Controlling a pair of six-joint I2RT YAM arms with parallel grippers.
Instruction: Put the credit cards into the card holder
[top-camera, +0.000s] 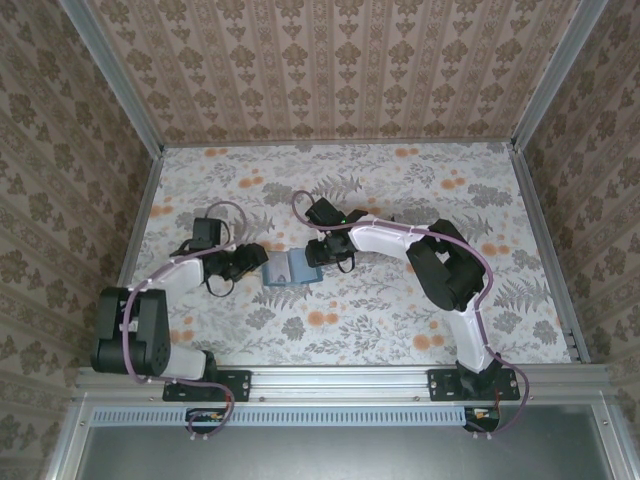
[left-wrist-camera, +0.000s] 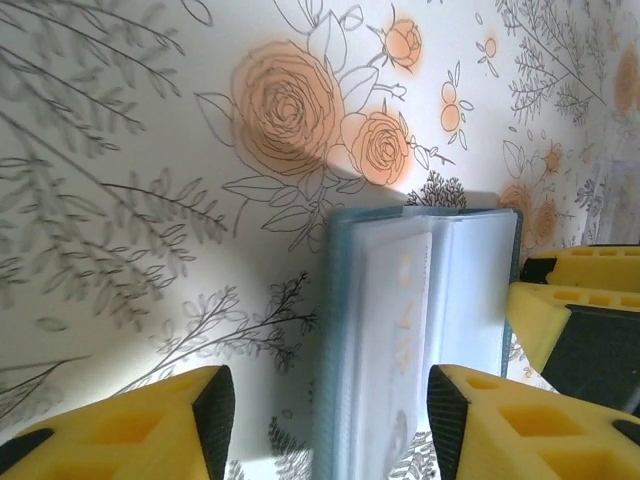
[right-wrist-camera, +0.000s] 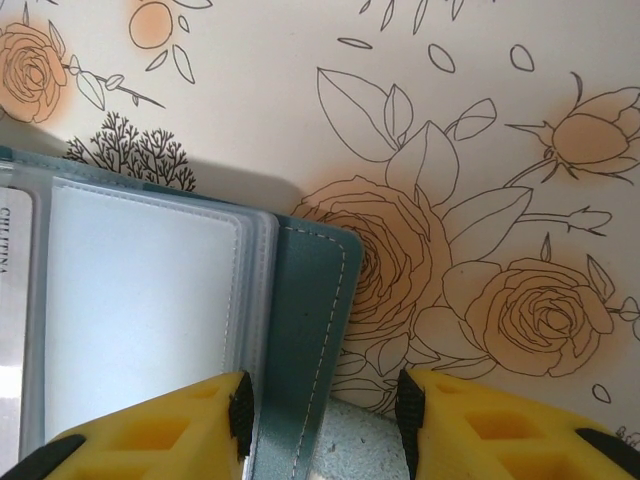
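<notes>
The teal card holder (top-camera: 290, 270) lies open on the flowered table between my two grippers. In the left wrist view a pale credit card (left-wrist-camera: 395, 300) with raised digits sits inside a clear sleeve of the holder (left-wrist-camera: 335, 300). My left gripper (left-wrist-camera: 330, 420) is open, its jaws straddling the holder's left side without gripping. My right gripper (right-wrist-camera: 323, 415) is open over the holder's teal cover edge (right-wrist-camera: 310, 320), one pad beside the clear sleeves. A strip of a pale card (right-wrist-camera: 12, 300) shows at the far left. The right gripper's yellow fingers (left-wrist-camera: 545, 305) stand at the holder's other side.
The flowered tablecloth (top-camera: 400, 320) is bounded by patterned walls at the back and sides, with metal posts (top-camera: 545, 90) at the corners. Both arms' bases sit on the rail at the near edge (top-camera: 340, 385). Free cloth stretches to the right and behind.
</notes>
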